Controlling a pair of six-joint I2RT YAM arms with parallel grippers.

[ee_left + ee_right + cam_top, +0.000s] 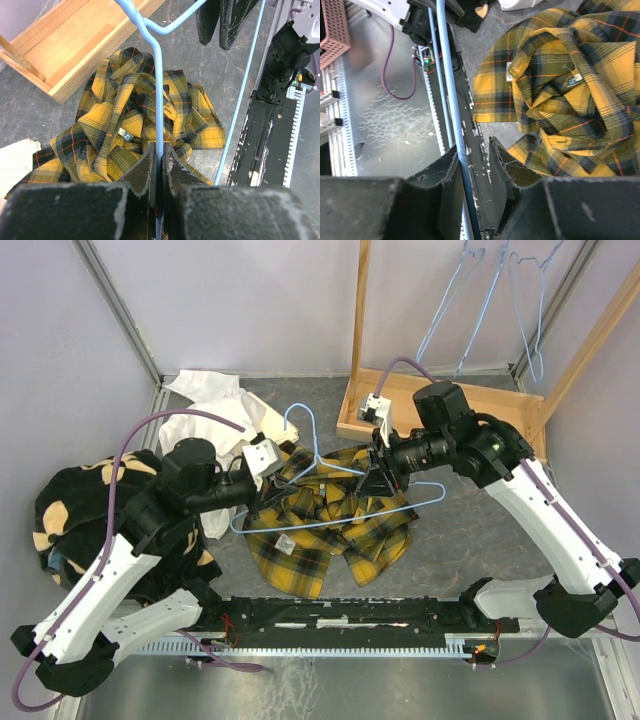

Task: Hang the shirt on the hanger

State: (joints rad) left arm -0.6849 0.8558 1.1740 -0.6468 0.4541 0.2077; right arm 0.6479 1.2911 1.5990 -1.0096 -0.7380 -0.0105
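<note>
Two arms reach in over the grey table (pixel 470 540): the left arm (pixel 110 580) bends toward the middle from the left, and the right arm (pixel 560 530) does so from the right. A wooden stand (pixel 440 405) has its base at the far right of the table, and its posts rise out of the top view. A black fleece with tan patches (pixel 70 510) lies heaped at the left edge, partly under the left arm. A white garment (pixel 205 410) lies crumpled at the far left, beyond the left wrist.

The shirt (pixel 320 540) lies bunched on the table in the middle, between the two arms. Its folds are piled on each other and none of it is threaded onto the hanger. The hanger (pixel 330 522) stretches across above the shirt from one gripper to the other, with its hook pointing to the far side. Whether it touches the cloth cannot be told.

The left gripper (pixel 159 150) has its fingers pressed together on the hanger's sloping wire, a little below the neck. The right gripper (pixel 472 150) has its jaws somewhat apart. A wire of the hanger runs through the gap, close against one finger and clear of the other. A small white label (pixel 125 134) shows in the shirt's folds, near the middle of the heap.
</note>
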